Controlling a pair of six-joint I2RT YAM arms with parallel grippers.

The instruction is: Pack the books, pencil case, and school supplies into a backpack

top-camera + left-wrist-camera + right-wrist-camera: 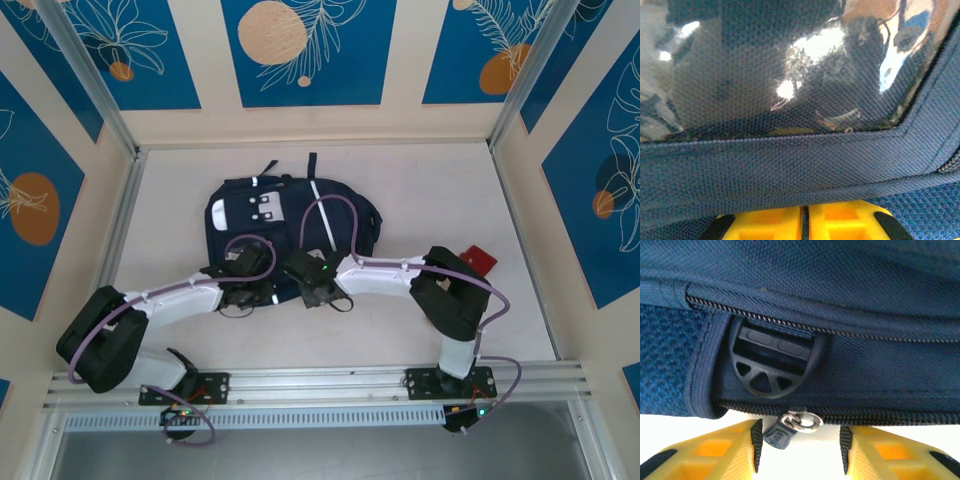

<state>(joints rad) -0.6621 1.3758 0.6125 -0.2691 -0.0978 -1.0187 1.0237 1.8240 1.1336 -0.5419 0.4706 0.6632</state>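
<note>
Where the backpack lies: middle of the top view, flat on the table, with both arms reaching to its lower edge.
Left gripper: at the bag's lower left edge. From the wrist, its yellow fingers are clenched together at the bottom of the frame, right against a stitched navy band. I cannot tell whether a fold of cloth is nipped between them.
Clear panel: glossy, across the upper part of the left wrist view, above that band.
Right gripper: at the bag's lower middle edge. From the wrist, its jaws stand apart, released, grasping nothing.
Zip pull: hangs in the gap between the right fingers, lower middle of the frame, just under the zip and nearer the left finger.
Buckle: black, above the pull, centre-left.
Red thing: right of the bag, partly behind the right arm, too small to name.
Step in hand: probably opening the zip so that things can go in.
Doing it well: centre the jaws on the tab, then clamp the tab itself, not the metal ring or the cloth. Draw along the line of teeth, not away from it. The left gripper should brace the bag against the drag.
Risk: a small dangling tab may slip out, or the whole bag may slide.
</note>
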